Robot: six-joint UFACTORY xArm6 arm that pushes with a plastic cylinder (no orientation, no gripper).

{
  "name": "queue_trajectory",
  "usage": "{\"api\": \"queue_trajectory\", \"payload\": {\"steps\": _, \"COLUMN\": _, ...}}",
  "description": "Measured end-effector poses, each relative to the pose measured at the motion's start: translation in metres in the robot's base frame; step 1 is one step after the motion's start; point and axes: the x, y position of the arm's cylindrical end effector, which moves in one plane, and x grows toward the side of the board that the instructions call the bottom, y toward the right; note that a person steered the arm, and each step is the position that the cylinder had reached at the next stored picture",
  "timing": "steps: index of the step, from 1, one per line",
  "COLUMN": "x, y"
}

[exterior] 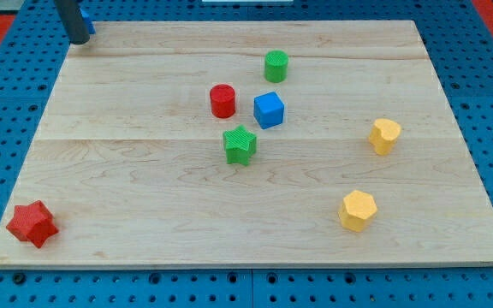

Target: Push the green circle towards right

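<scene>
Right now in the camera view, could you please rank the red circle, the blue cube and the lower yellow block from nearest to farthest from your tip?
My tip sits at the board's top left corner.
1. red circle, left of the central cluster.
2. blue cube, just right of the red circle.
3. lower yellow block, toward the view's bottom right.

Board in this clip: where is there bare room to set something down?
Bare: the wide stretch between the red star and the lower yellow block; also the view's left, below my tip. Crowded: green circle, red cylinder, blue cube, green star.
</scene>
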Motion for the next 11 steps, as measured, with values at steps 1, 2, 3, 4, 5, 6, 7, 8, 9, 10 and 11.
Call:
{"api": "queue_trajectory", "payload": {"steps": 1, "x": 0.000, "y": 0.006}}
{"api": "queue_trajectory", "payload": {"steps": 2, "x": 0.000, "y": 0.007}}
{"api": "queue_trajectory", "payload": {"steps": 3, "x": 0.001, "y": 0.018}}
{"api": "queue_trajectory", "payload": {"steps": 4, "x": 0.023, "y": 0.081}}
{"api": "queue_trajectory", "payload": {"steps": 5, "x": 0.068, "y": 0.146}}
{"api": "queue_trajectory", "payload": {"steps": 6, "x": 0.101, "y": 0.206}}
{"api": "queue_trajectory", "payload": {"steps": 7, "x": 0.100, "y": 0.228}}
{"api": "queue_trajectory", "payload": {"steps": 8, "x": 0.094, "y": 0.254}}
{"api": "queue_trajectory", "payload": {"steps": 9, "x": 0.072, "y": 0.296}}
{"api": "queue_trajectory", "payload": {"steps": 10, "x": 0.052, "y": 0.345}}
{"api": "queue_trajectory", "payload": {"steps": 11, "x": 0.052, "y": 0.408}}
